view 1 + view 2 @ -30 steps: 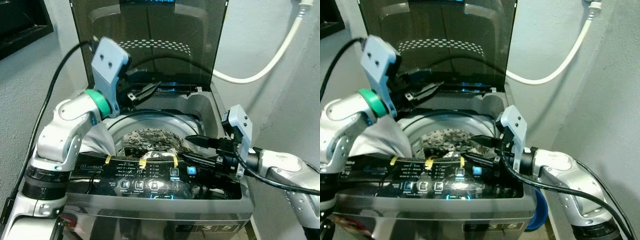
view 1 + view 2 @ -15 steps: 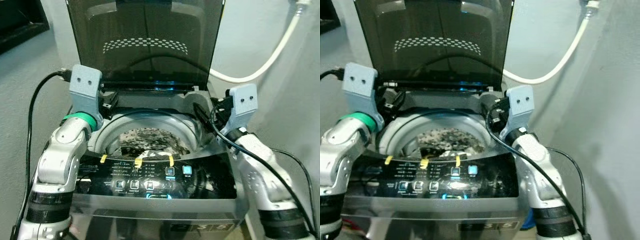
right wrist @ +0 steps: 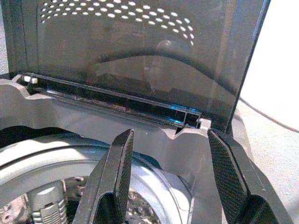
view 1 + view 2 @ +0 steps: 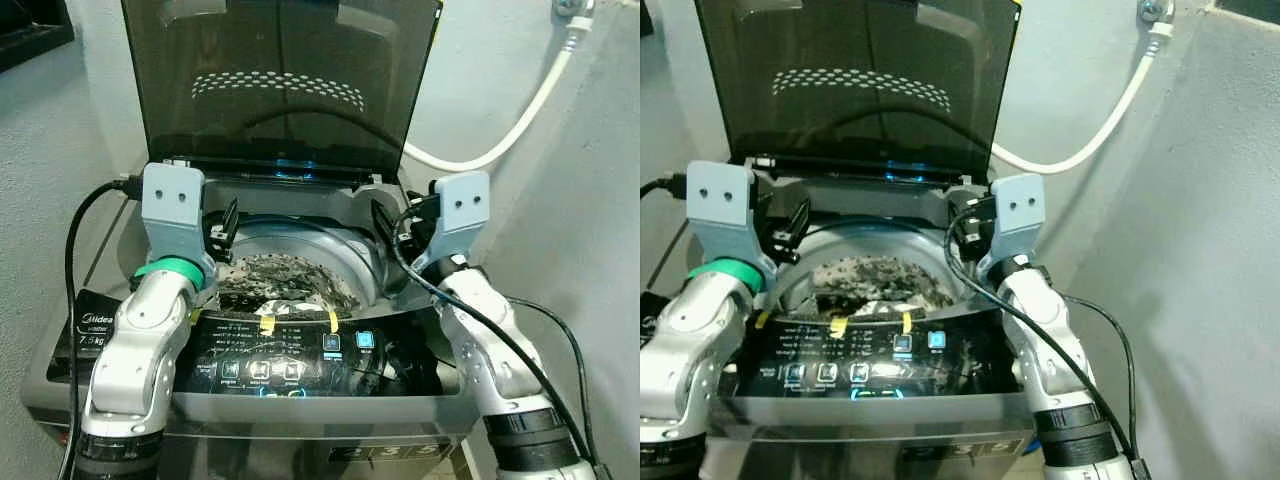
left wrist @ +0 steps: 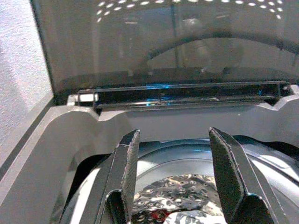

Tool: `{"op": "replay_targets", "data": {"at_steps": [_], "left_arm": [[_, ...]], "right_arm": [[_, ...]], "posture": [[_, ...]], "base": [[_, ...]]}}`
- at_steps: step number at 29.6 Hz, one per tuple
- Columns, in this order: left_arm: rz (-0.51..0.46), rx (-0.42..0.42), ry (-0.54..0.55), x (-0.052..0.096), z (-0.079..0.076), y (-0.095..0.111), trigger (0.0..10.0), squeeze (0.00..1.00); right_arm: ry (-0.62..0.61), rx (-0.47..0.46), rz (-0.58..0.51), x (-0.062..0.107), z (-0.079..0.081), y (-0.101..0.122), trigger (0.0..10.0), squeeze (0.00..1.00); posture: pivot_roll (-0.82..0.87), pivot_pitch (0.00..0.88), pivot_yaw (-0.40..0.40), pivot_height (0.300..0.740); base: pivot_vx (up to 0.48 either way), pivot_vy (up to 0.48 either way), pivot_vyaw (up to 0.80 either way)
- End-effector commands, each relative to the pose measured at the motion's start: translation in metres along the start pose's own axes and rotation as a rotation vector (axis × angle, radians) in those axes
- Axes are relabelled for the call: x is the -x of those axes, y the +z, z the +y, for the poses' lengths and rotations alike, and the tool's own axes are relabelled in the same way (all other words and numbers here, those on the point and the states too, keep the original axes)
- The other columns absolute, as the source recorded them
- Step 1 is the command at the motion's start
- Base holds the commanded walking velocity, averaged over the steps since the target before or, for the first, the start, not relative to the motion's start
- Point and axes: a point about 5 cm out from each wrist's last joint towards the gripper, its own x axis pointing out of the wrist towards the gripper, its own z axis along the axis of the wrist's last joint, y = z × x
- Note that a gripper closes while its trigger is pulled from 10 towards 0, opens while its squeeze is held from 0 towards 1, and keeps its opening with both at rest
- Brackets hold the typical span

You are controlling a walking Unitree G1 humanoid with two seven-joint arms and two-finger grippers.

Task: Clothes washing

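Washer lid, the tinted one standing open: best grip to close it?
Take the dark tinted lid by its free top edge, coming from the front above the tub. It stands upright, hinged along the back of the grey washing machine, so only that edge swings.

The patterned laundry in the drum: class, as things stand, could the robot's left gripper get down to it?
Probably yes. The lid stands raised, the left gripper is open just above the drum's left rim, and nothing lies between it and the patterned laundry.

Clothes (image 4: 285, 280) lie in the washer drum (image 4: 345, 245), lid (image 4: 280, 85) upright behind.
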Motion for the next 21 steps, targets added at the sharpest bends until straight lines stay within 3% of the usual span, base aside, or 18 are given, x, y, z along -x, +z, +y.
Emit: {"op": "replay_targets", "data": {"at_steps": [1, 11, 21], "left_arm": [[0.008, 0.014, 0.000, 0.005, -0.003, -0.003, 10.0, 0.00], [-0.017, 0.026, 0.014, 0.005, 0.002, -0.001, 10.0, 0.00], [-0.025, 0.015, 0.028, 0.008, 0.011, 0.000, 10.0, 0.00]], "right_arm": [[-0.011, -0.010, 0.002, 0.001, -0.002, -0.003, 10.0, 0.00], [0.052, -0.144, 0.084, 0.010, 0.003, -0.027, 10.0, 0.00], [0.050, -0.147, 0.079, 0.017, -0.009, -0.030, 10.0, 0.00]], "posture": [[0.02, 0.068, -0.049, 0.740], [0.02, 0.071, -0.038, 0.740], [0.02, 0.072, -0.028, 0.740]], "base": [[0.000, 0.000, 0.00], [0.000, 0.000, 0.00], [0.000, -0.350, 0.00]]}}
